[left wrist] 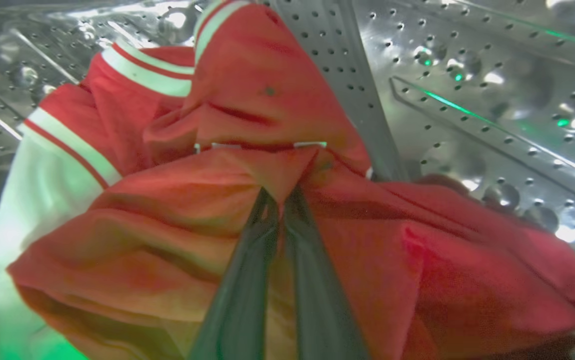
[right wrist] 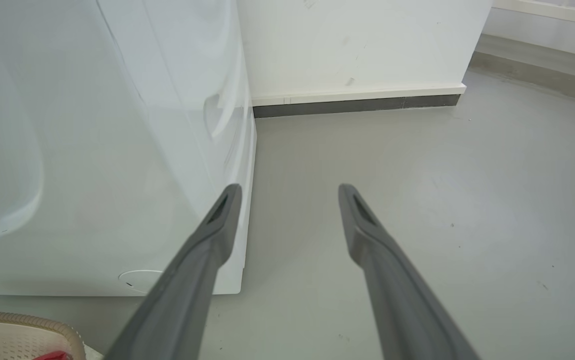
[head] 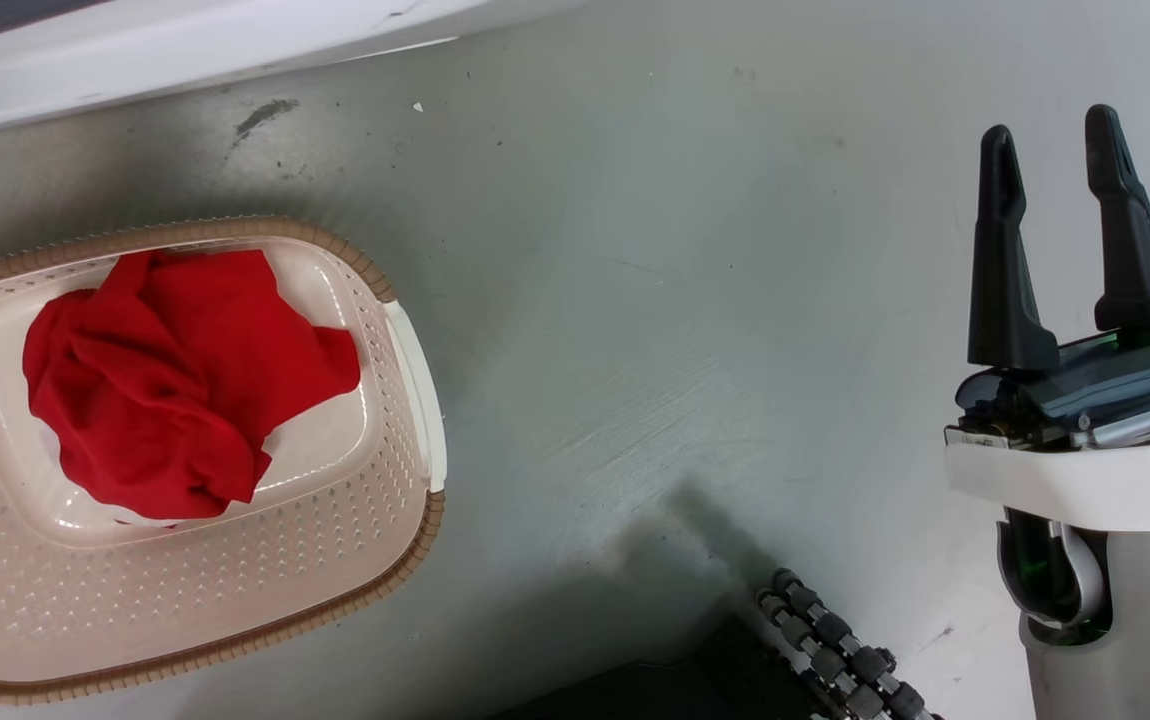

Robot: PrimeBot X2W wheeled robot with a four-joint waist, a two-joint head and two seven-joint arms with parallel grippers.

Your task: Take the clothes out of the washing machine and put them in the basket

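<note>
The tips of the left gripper [left wrist: 281,192] vanish under a fold of the jersey [left wrist: 267,100], which runs off the frame below them. Left of the fingers, cloth blurs into green-white glare. Far left of the right gripper [head: 1048,125], the basket [head: 395,420] is cropped at the frame edge, its floor largely hidden under a plain red garment [head: 175,380].
</note>
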